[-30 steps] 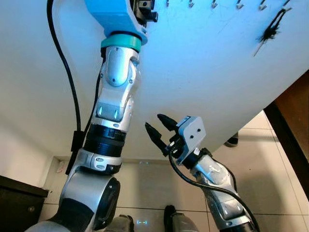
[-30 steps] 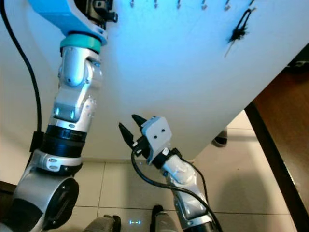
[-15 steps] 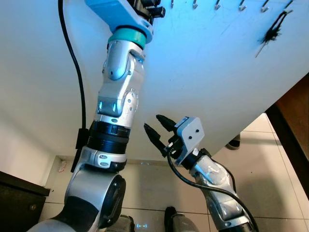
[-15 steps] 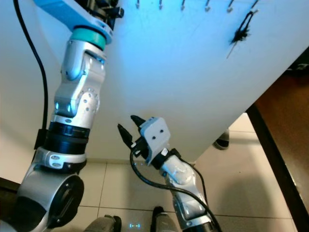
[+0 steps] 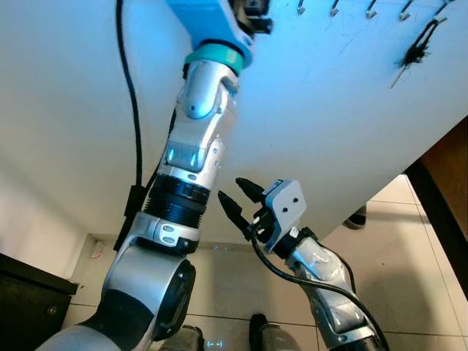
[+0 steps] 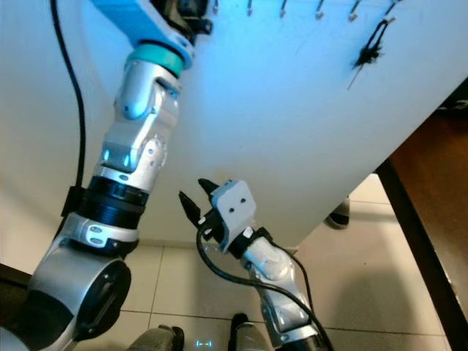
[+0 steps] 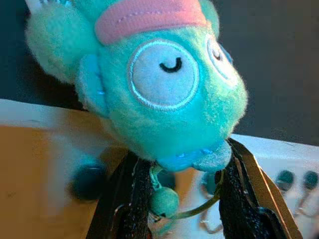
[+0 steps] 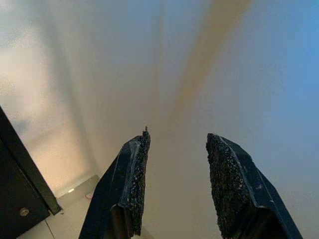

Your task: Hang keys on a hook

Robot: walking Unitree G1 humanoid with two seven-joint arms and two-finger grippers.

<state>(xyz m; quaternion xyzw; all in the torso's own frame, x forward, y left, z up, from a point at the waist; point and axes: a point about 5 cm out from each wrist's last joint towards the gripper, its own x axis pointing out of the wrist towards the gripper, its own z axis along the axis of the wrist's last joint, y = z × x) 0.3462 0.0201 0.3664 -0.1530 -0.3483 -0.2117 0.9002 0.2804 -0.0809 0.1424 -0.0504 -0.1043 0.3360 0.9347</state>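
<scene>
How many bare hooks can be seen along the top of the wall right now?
5, in a row along the wall's top edge: hook one, hook two, hook three, hook four, hook five. The raised left arm may hide more.

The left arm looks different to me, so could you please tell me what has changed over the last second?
The left arm has leaned and reached further toward the robot's right along the row of hooks on the wall, carrying the teal plush keychain held in the left gripper. The right gripper stays open, low by the wall, and the dark item stays hanging on its hook.
</scene>
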